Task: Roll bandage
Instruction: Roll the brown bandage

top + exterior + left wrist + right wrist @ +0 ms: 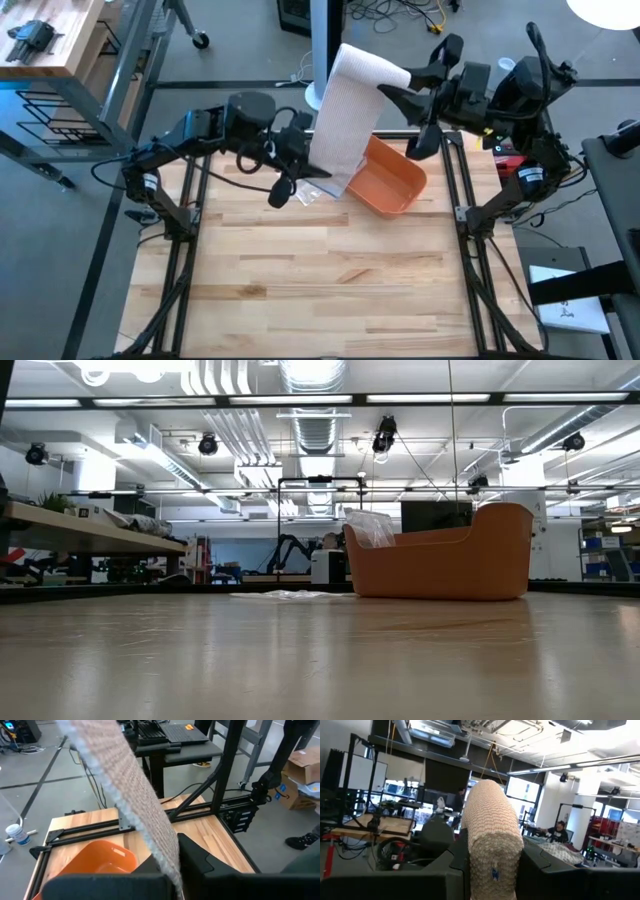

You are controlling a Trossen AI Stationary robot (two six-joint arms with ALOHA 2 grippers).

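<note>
Left gripper point(305, 160) clamped shut on the lower end of the bandage point(345, 110), raised above the far part of the table point(300, 280), just left of the orange bin point(390, 180). In the left wrist view, dark fingers point(200, 857) pinched on the woven strip point(135, 810), which runs up and away out of frame.

Right gripper point(415, 85) closed on the upper, rolled end of the bandage, beyond the far edge of the table; in the right wrist view, roll point(492, 840) wedged between the two dark fingers point(542, 862). Bandage stretched taut between the two grippers, slanting from far right down to near left, clear of the table.

Orange bin on the far part of the table, a little right of centre, under the bandage's lower edge as seen from above. Crumpled clear plastic point(372, 525) poking above the bin's rim in the low view; nothing else discernible inside. Flat clear wrapper point(285, 595) lying on the table just left of the bin.
</note>
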